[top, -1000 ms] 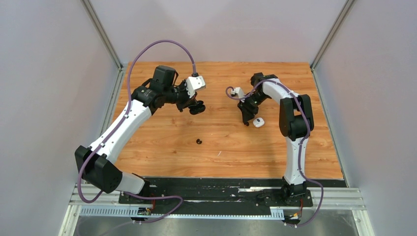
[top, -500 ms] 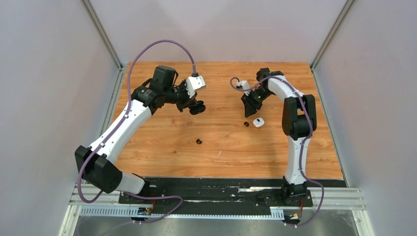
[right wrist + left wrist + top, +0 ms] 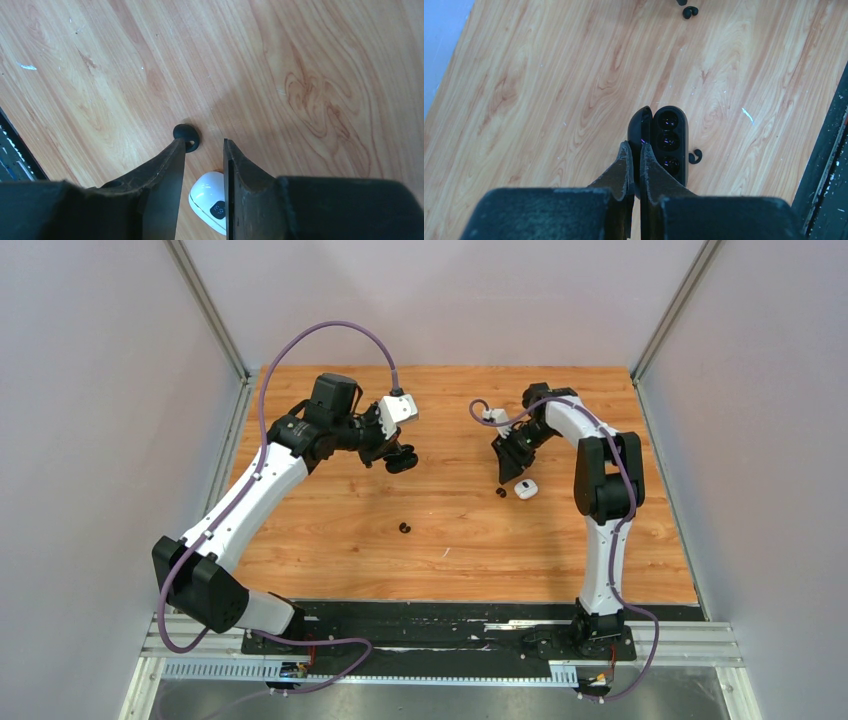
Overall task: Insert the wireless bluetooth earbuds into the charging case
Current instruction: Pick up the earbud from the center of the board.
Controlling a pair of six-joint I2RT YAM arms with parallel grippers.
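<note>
My left gripper (image 3: pixel 400 456) is shut on the lid of an open black charging case (image 3: pixel 669 137) and holds it above the table; the sockets of the case look empty. One black earbud (image 3: pixel 694 156) lies on the wood just beside the case and also shows in the top view (image 3: pixel 404 528). My right gripper (image 3: pixel 204 145) is open and empty, low over the table. A second black earbud (image 3: pixel 186 136) lies at its left fingertip (image 3: pixel 175 150) and shows in the top view (image 3: pixel 500 493). I see no white earbuds.
A closed white charging case (image 3: pixel 210 200) with a small dark display lies under the right fingers, next to the second earbud (image 3: pixel 526 489). A tiny white speck (image 3: pixel 447 552) lies nearer the front. The black front rail (image 3: pixel 829 165) borders the wood.
My right gripper has lifted back from the spot beside the white case, uncovering a black earbud on the wood, then dipped slightly toward it. The left arm has not moved.
</note>
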